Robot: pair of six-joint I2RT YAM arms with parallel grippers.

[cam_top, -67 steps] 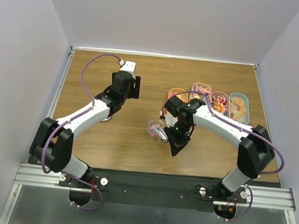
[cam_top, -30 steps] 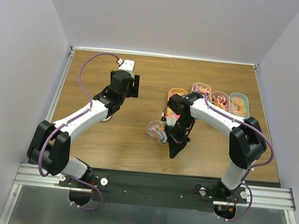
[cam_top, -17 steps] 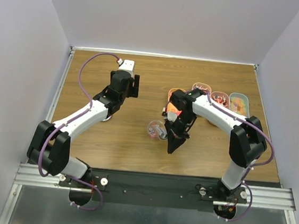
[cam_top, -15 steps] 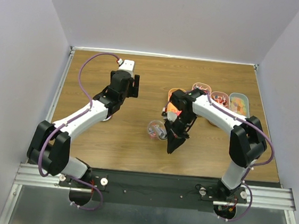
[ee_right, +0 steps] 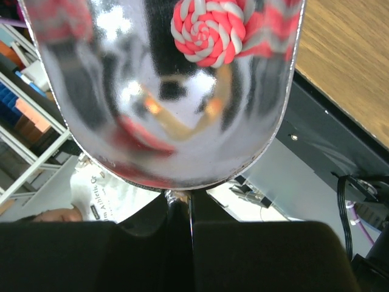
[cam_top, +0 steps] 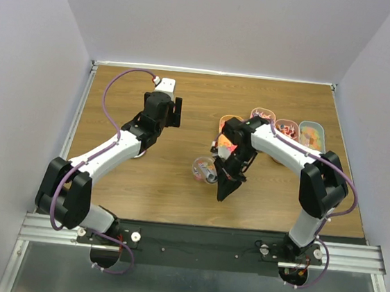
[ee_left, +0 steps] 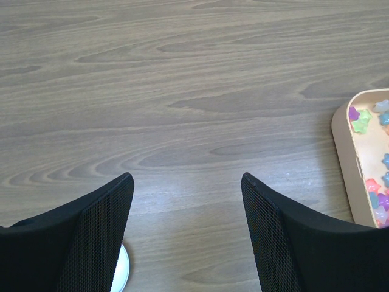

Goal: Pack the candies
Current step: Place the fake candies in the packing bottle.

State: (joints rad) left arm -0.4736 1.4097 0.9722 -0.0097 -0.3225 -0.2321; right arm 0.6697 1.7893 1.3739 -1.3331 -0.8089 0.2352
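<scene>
Scoop transfer under way, by the look of it. Right claw (ee_right: 188, 214) is pressed together on the stem of the shiny round-bottomed metal scoop (ee_right: 164, 121). One red-and-white swirl candy (ee_right: 208, 30) lies in the bowl toward its open end, away from the stem. I can't tell the tilt, so it could be carrying or about to tip.

From above, that claw hangs just beside the small clear round cup (cam_top: 202, 168) near the table's middle. The cup holds a few coloured candies, too small to sort. I read it as the pack target, with the scoop kept close so the drop is short.

Supply is a row of four oblong pastel trays (cam_top: 314, 124) toward the table's far right.

Left claw (ee_left: 185, 182) is spread wide with nothing between its black mesh pads. It sits over the bare wooden table (ee_left: 182, 91) near the far edge, left of centre, likely just parked clear. A beige tray rim (ee_left: 343, 158) with star-shaped sweets shows at the right of its view.
</scene>
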